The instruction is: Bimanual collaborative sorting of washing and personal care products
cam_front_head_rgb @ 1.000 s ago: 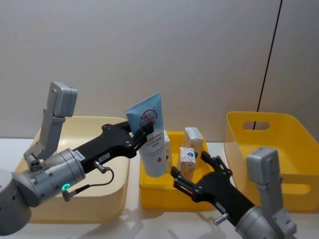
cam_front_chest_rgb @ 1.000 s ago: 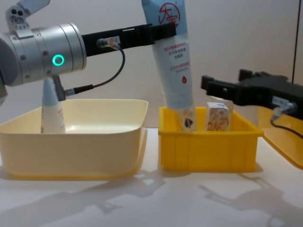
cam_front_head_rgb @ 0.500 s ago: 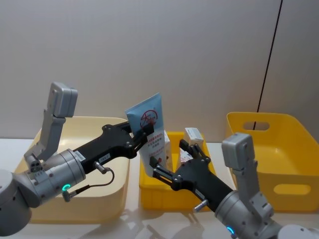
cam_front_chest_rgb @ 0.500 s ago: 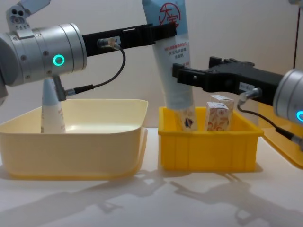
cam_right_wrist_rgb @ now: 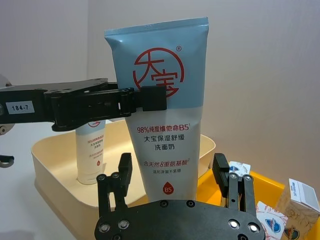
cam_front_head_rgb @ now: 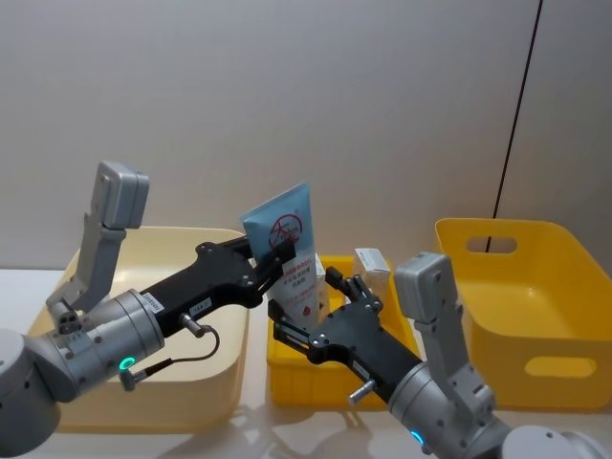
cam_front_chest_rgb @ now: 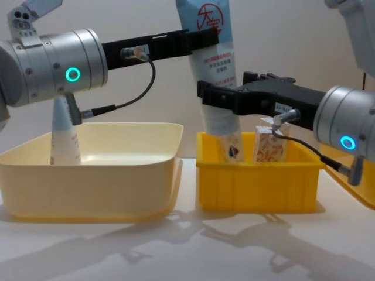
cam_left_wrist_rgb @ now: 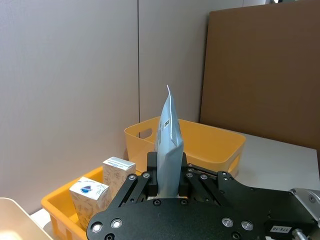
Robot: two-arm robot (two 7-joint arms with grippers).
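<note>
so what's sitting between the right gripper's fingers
The pale-blue tube, shut in the left gripper, sits between the open fingers of the right gripper, with a gap on each side; the right wrist view shows it.

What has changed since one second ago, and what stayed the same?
The right gripper moved in toward the robot's left. It is open and now straddles the lower part of the pale-blue tube without gripping it. The left gripper stays shut on the tube's upper part. The cartons in the yellow bin and the second tube in the cream bin are unchanged.

Head looks down, chest sideways (both share the tube (cam_front_head_rgb: 285, 226)).
</note>
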